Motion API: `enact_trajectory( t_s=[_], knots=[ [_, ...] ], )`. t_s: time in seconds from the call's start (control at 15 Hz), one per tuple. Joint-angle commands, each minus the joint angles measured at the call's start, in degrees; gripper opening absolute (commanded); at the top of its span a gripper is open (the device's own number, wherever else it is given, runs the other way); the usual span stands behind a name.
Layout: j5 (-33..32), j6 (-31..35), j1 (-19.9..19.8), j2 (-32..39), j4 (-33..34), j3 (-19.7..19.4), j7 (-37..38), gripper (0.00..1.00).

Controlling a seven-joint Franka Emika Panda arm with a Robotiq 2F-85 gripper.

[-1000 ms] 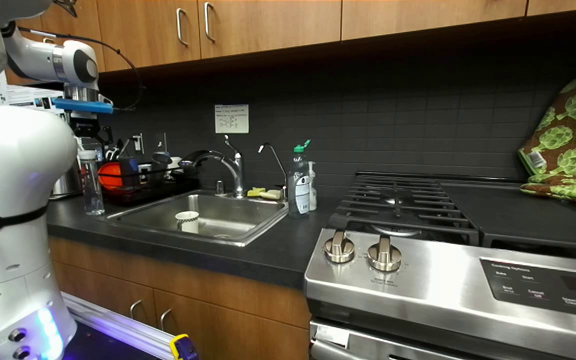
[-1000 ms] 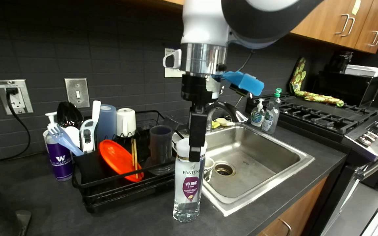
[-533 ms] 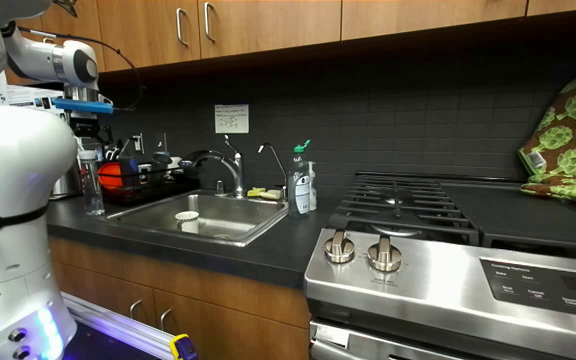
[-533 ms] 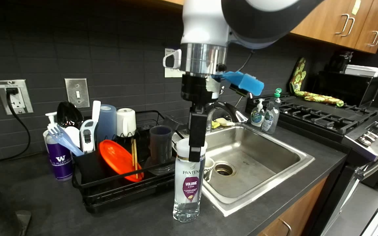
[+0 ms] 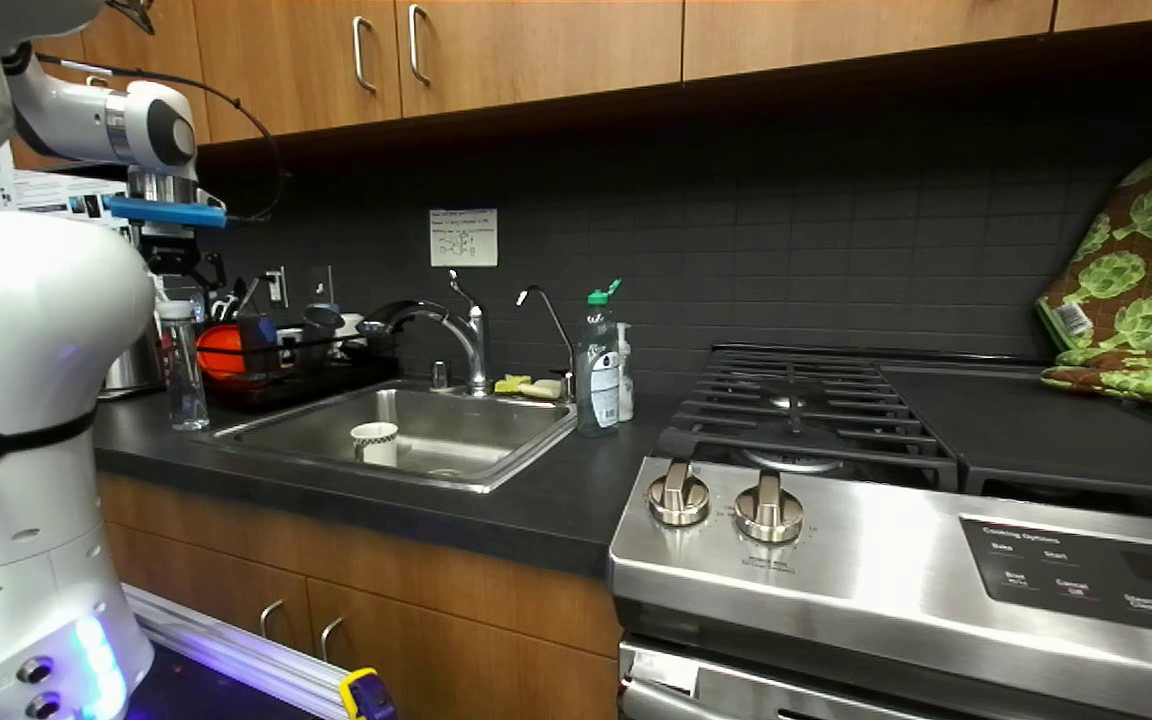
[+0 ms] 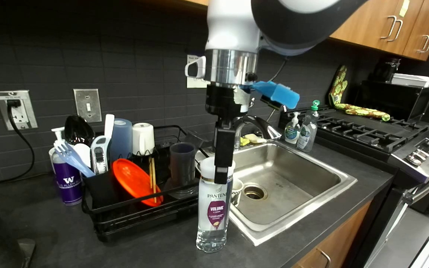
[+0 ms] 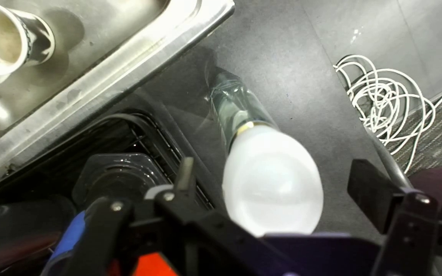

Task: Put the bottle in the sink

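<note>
One black wire dish rack (image 6: 143, 217), in an exterior view, occupies the left of the dark grey surface (image 6: 155, 247), holding a glossy orange-red plate (image 6: 132, 180). To its right, a slim, clear plastic bottle (image 6: 212, 208) stands upright on the surface, near a rectangular stainless-steel sink (image 6: 289, 186) but outside it. The black jaws flank its rounded white cap (image 7: 274, 180), spread well apart; the wrist view shows a gap at each side, and nothing is gripped. Over the last second neither jaws nor bottle has visibly shifted, which suggests a pause before the grasp, with the transfer not yet begun. The likely next requirement is to close on the smooth cap, which could slip, and lift clear of the sink's edge. Inside the sink, a white, check-banded cup (image 5: 374, 447) stands upright and may crowd the placement. An arched chrome faucet (image 5: 477, 345) rises behind; farther right stands a clear, green-capped soap bottle (image 6: 307, 132).
</note>
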Motion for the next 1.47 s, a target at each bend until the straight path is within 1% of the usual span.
enact_trajectory(
  t_s=[0.0, 0.27, 0.67, 0.73, 0.8, 0.93, 1.0, 1.07, 1.2, 1.27, 1.33, 1.4],
  knots=[
    [-1.7, -0.8, 0.1, 0.1, 0.1, -0.3, 0.3, 1.00],
    [-2.9, -1.2, 0.1, 0.0, 0.0, -0.4, -0.2, 1.00],
    [-2.3, -1.4, 0.4, 0.7, 0.5, -0.2, -1.3, 1.00],
    [-2.3, -1.2, 0.5, 0.8, 0.5, -0.1, -1.3, 0.97],
    [-2.3, -1.2, 0.5, 1.0, 0.5, 0.0, -1.4, 0.74],
    [-2.3, -1.1, 0.6, 1.3, 0.5, 0.1, -1.6, 0.71],
    [-2.3, -1.0, 0.6, 1.5, 0.5, 0.1, -1.5, 0.65],
    [-2.4, -1.1, 0.6, 1.7, 0.6, 0.2, -1.5, 0.57],
    [-2.3, -1.1, 0.6, 2.0, 0.7, 0.3, -1.4, 0.43],
    [-2.2, -1.2, 0.7, 2.2, 0.8, 0.3, -1.4, 0.34],
    [-2.2, -1.3, 0.7, 2.2, 0.8, 0.4, -1.4, 0.29],
    [-2.0, -1.3, 0.7, 2.1, 0.8, 0.4, -1.4, 0.29]
  ],
)
